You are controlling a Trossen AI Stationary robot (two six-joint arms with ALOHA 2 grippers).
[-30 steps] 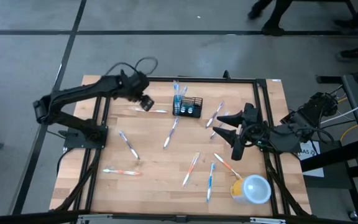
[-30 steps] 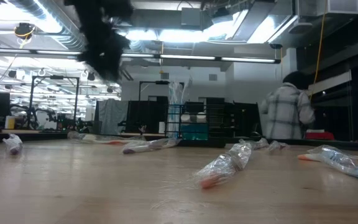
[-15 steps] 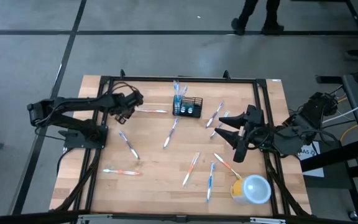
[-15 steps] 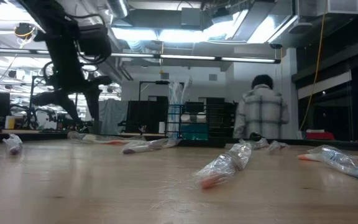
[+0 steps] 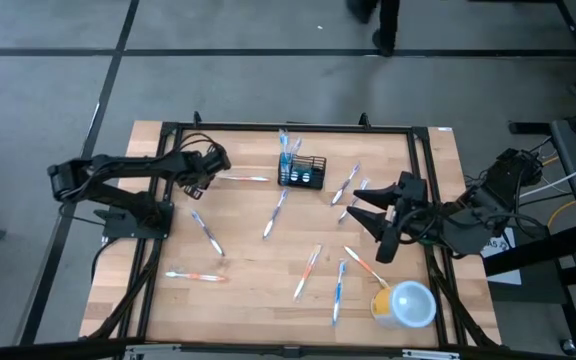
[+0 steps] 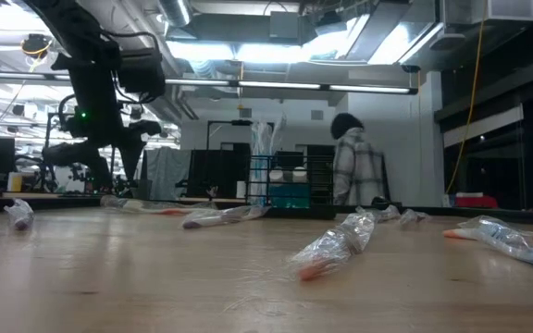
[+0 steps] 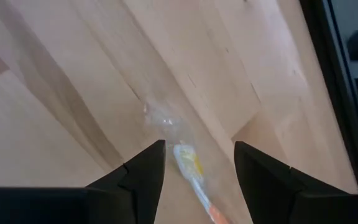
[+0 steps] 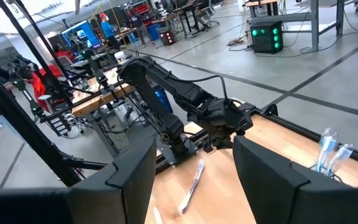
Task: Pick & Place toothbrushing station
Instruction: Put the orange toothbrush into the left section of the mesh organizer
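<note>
Wooden counter [image 5: 258,255] inside a black frame, strewn with wrapped toothbrushes. Two dark arms over it, one at each side. At the right, near the counter's right edge, right gripper [image 5: 366,208] raised and waiting, jaws spread wide with nothing between them. At the near right corner, a round yellow cup [image 5: 406,304] under a pale lid, no part of the job. Toward the far edge, near the middle, the toothbrushing station [image 5: 303,171]: a small black mesh holder, upright, with several brushes already standing in it. At the far left of the counter, left gripper [image 7: 194,168] low over a wrapped toothbrush [image 7: 191,168] with an orange and yellow handle, jaws parted to either side of it and not closed on it; from above, that brush [image 5: 243,179] lying between the gripper and the station. More wrapped brushes scattered across the middle and near half, one with its head right at the holder's near edge.

Step in hand, by the look of it: the pick, with the left jaws lined up astride the brush. Next move likely to call for a descent to the wood, a firm close on the slim handle through its slippery wrap, then a lift and a short carry over to the mesh holder.
</note>
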